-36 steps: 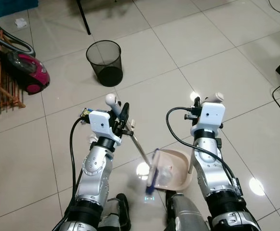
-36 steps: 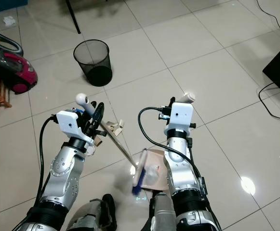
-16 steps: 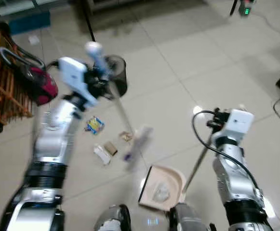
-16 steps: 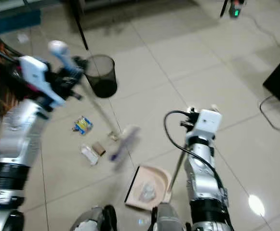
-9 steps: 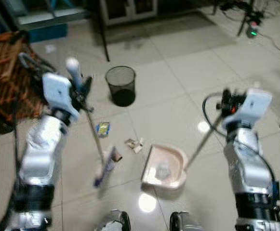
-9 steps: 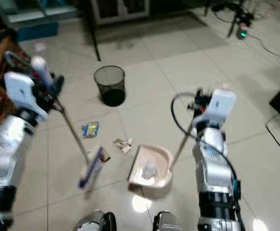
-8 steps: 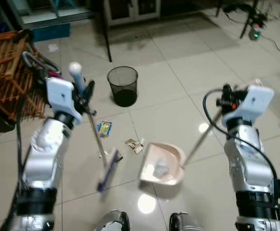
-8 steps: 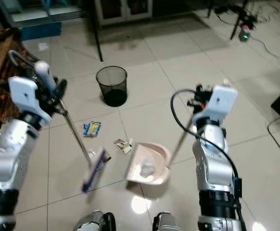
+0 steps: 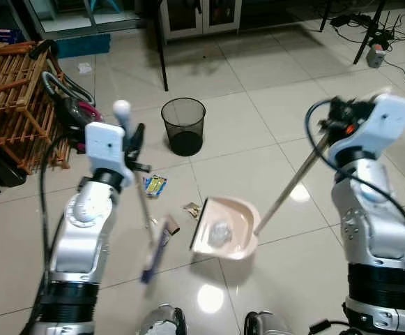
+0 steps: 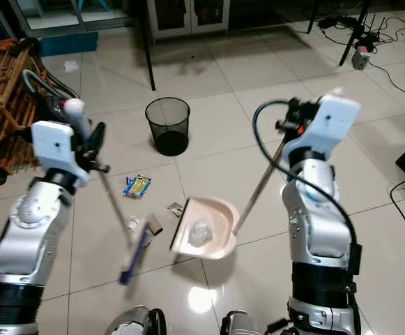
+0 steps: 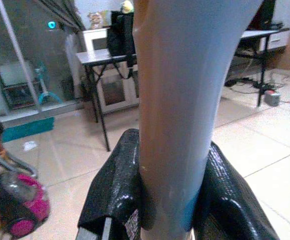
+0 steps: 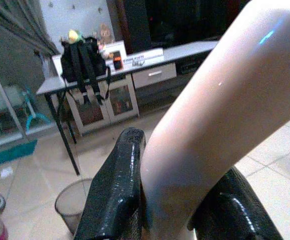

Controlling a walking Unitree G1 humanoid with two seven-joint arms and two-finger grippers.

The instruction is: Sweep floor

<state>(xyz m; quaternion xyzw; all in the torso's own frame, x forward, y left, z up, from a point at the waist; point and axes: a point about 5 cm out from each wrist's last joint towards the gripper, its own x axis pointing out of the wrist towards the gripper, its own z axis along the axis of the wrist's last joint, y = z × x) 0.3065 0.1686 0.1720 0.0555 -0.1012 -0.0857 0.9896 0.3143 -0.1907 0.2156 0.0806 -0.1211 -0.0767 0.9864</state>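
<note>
My left gripper (image 9: 135, 142) is shut on the thin handle of a broom (image 9: 146, 209), whose blue-edged head (image 9: 156, 248) hangs low over the tiles, blurred. In the left wrist view the black fingers (image 11: 116, 194) clamp the handle (image 11: 174, 100). My right gripper (image 9: 332, 128) is shut on the long handle (image 9: 289, 187) of a pink dustpan (image 9: 237, 209), held tilted just above the floor with a crumpled clear scrap (image 9: 219, 234) inside. On the tiles between broom and pan lie a blue-yellow packet (image 9: 153, 185), paper scraps (image 9: 192, 208) and a brown piece (image 9: 173, 225).
A black mesh bin (image 9: 183, 125) stands beyond the litter. At the far left are a magenta vacuum cleaner (image 9: 73, 110) and a wooden rack (image 9: 14, 91). A black table leg (image 9: 162, 49) rises behind the bin. Cables (image 9: 359, 21) run at the back right.
The camera has tilted up and shows more of the room. Both arms have risen; the dustpan has shifted slightly left and up, and the broom head still hangs left of it.
</note>
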